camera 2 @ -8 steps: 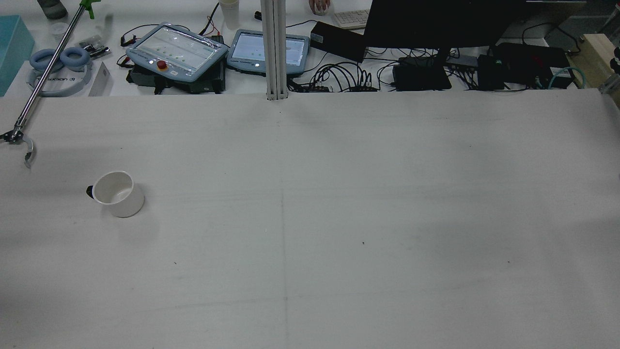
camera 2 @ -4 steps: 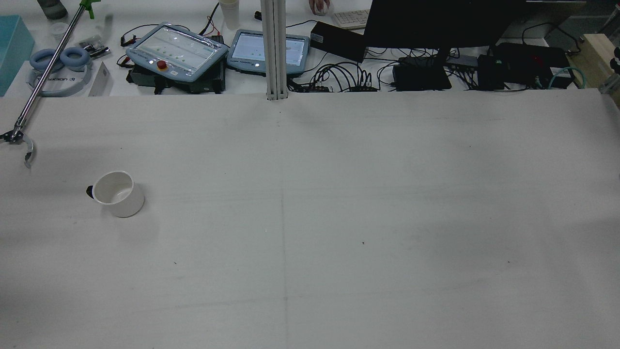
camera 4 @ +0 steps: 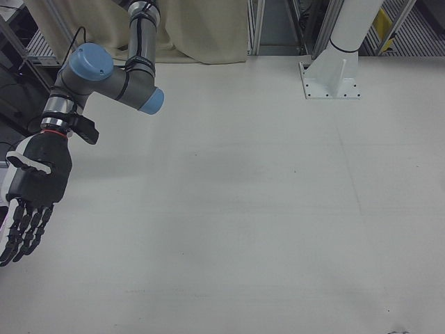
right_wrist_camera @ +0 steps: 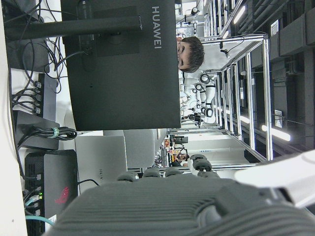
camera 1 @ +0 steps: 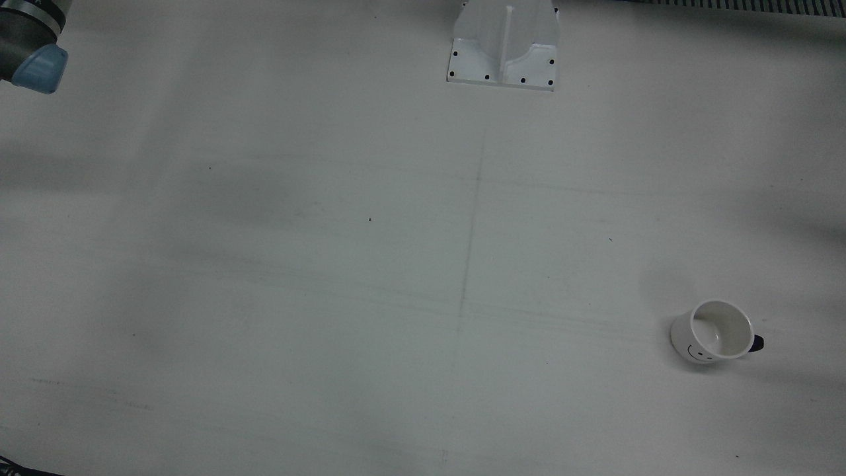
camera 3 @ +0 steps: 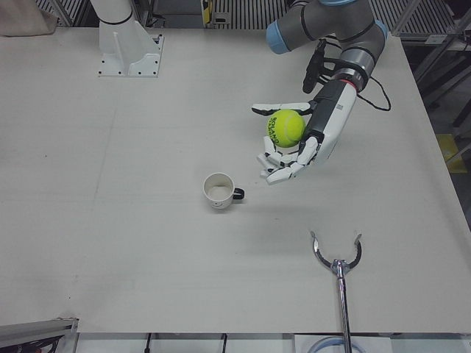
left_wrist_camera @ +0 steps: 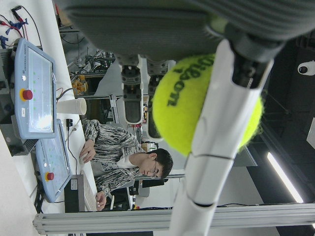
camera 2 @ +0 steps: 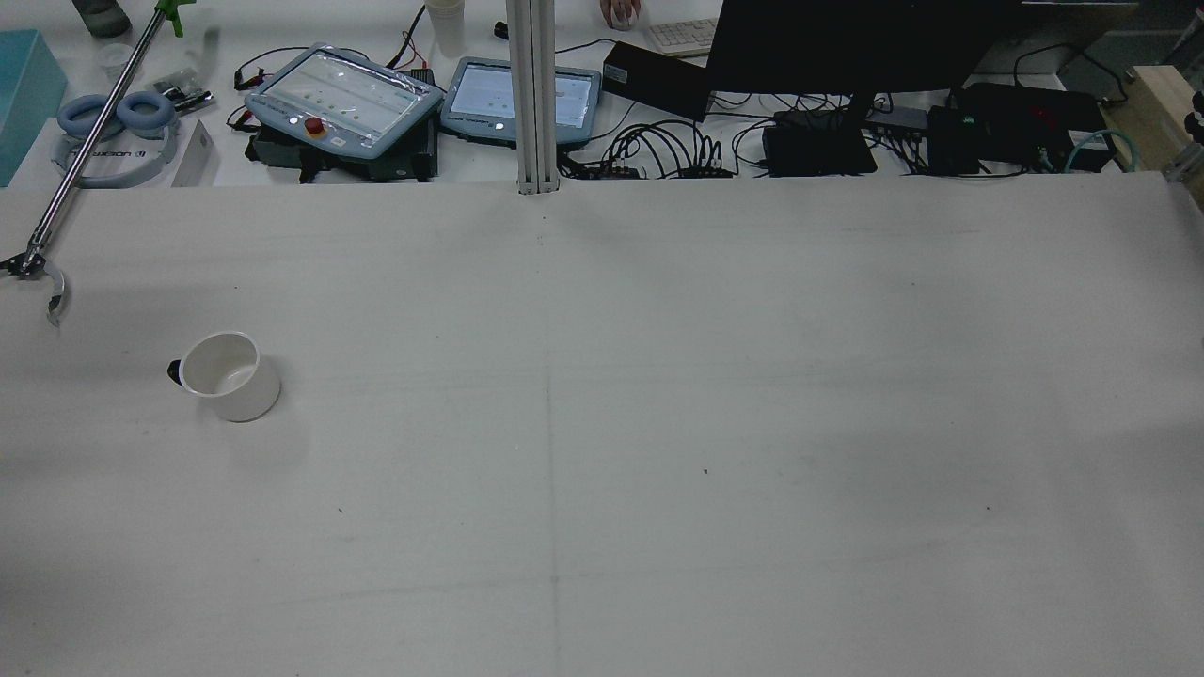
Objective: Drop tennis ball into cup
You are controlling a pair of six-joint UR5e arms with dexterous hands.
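A white cup (camera 3: 218,190) with a dark handle stands upright on the table; it also shows in the front view (camera 1: 720,330) and the rear view (camera 2: 229,375). In the left-front view my left hand (camera 3: 302,143) hovers above the table, up and to the right of the cup and apart from it, shut on a yellow-green tennis ball (camera 3: 285,128). The left hand view shows the ball (left_wrist_camera: 197,108) pressed between thumb and fingers. My right hand (camera 4: 31,195) hangs open at the far side of the table, fingers pointing nearly level, holding nothing.
A metal reacher-grabber (camera 3: 337,257) lies at the table edge near the cup, its claw (camera 2: 38,273) open. Teach pendants (camera 2: 343,99), cables and a monitor (camera 2: 847,47) crowd the desk beyond. A post base (camera 1: 503,46) stands mid-table. A person sits behind the desk.
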